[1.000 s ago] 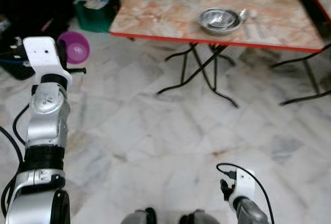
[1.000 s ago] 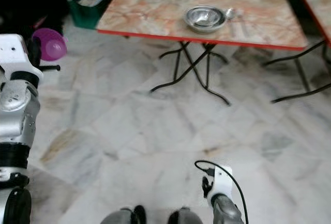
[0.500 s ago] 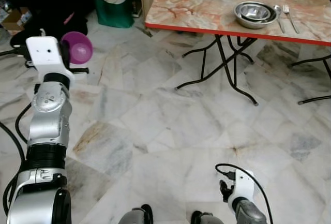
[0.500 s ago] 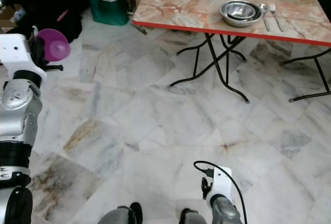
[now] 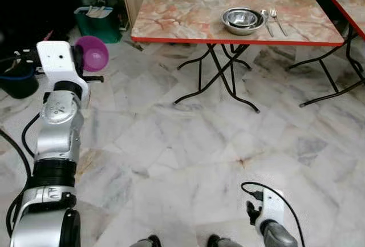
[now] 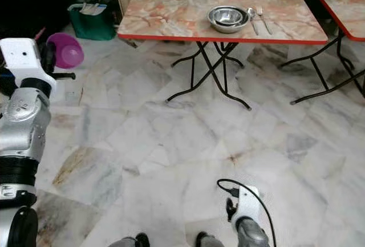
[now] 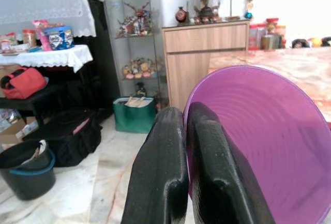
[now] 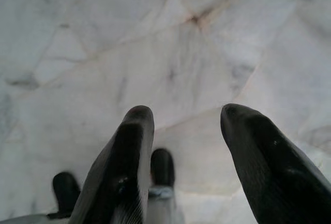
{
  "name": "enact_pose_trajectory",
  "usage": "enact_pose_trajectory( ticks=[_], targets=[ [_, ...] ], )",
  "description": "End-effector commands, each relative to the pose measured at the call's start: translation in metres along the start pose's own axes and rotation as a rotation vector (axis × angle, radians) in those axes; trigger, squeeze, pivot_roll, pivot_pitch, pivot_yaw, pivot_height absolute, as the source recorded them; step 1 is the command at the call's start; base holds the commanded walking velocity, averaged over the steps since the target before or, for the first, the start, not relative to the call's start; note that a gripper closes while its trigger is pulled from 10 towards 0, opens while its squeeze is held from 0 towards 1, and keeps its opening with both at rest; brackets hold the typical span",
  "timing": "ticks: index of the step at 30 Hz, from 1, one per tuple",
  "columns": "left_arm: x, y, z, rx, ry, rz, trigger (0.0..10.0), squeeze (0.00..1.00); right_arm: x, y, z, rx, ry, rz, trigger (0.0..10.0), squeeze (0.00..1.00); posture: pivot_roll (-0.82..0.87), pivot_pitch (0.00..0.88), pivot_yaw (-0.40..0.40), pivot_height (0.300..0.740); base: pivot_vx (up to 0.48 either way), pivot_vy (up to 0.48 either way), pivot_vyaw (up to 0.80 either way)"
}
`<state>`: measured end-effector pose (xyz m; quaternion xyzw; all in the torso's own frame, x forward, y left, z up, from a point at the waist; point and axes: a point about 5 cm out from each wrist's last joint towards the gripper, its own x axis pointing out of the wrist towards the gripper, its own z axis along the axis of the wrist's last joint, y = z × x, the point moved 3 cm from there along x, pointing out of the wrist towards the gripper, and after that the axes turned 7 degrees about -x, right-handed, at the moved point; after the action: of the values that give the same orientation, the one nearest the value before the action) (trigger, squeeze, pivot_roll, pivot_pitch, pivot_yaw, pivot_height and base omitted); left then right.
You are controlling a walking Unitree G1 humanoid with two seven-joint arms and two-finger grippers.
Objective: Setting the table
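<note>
**Purple bowl held up, table ahead**

Marble floor [image 5: 188,144] lies before the robot. At far stands the table [image 5: 188,7] with a steel bowl [image 5: 242,20], spoon [image 5: 266,21] and fork [image 5: 277,20]. Left gripper [image 7: 187,125], raised at left, pinches the purple bowl [image 5: 93,53] by its rim. Right gripper [image 8: 183,125] hangs low, fingers apart, holding nothing.

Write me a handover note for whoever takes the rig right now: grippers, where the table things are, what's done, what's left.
Left gripper: raised at the robot's left, shut on the rim of the purple bowl.
Right gripper: hangs low over the marble floor, open, holding nothing.
Table: ahead, across open floor; it carries stacked metal bowls with a spoon and fork beside them.
Done: purple bowl picked up.
Left: walk to the table and set the bowl down there.
</note>
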<state>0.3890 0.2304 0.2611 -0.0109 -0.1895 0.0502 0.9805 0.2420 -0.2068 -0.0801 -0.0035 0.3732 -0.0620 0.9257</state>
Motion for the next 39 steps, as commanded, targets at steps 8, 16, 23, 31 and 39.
enact_pose_trajectory(
  ticks=[8, 16, 23, 31, 39],
  targets=[
    [0.0003, 0.0066, 0.0057, 0.004, -0.015, 0.013, 10.0, 0.00, -0.0012, 0.0076, -0.0074, 0.005, 0.025, 0.012, 10.0, 0.00, -0.01, 0.192, 0.004, 0.740, 0.425, 0.000, 0.00],
    [0.0006, 0.0068, 0.0057, 0.005, -0.014, 0.012, 10.0, 0.00, -0.0013, 0.0039, -0.0066, 0.001, 0.018, 0.008, 10.0, 0.00, -0.01, 0.192, 0.003, 0.740, 0.426, 0.000, 0.00],
    [0.0008, 0.0058, 0.0057, 0.004, -0.015, 0.009, 10.0, 0.00, -0.0013, 0.0032, -0.0079, 0.005, 0.028, 0.007, 10.0, 0.00, -0.01, 0.192, 0.003, 0.740, 0.425, 0.000, -0.31],
    [0.0009, 0.0056, 0.0060, 0.003, -0.015, 0.007, 10.0, 0.00, -0.0010, 0.0066, -0.0067, -0.010, 0.023, 0.009, 10.0, 0.00, 0.00, 0.192, 0.003, 0.740, 0.425, 0.000, -0.21],
    [0.0019, 0.0029, 0.0068, 0.000, -0.016, 0.000, 10.0, 0.00, -0.0012, 0.0076, -0.0071, -0.006, 0.022, 0.011, 10.0, 0.00, -0.01, 0.191, 0.005, 0.740, 0.424, 0.000, 0.00]
  ],
)
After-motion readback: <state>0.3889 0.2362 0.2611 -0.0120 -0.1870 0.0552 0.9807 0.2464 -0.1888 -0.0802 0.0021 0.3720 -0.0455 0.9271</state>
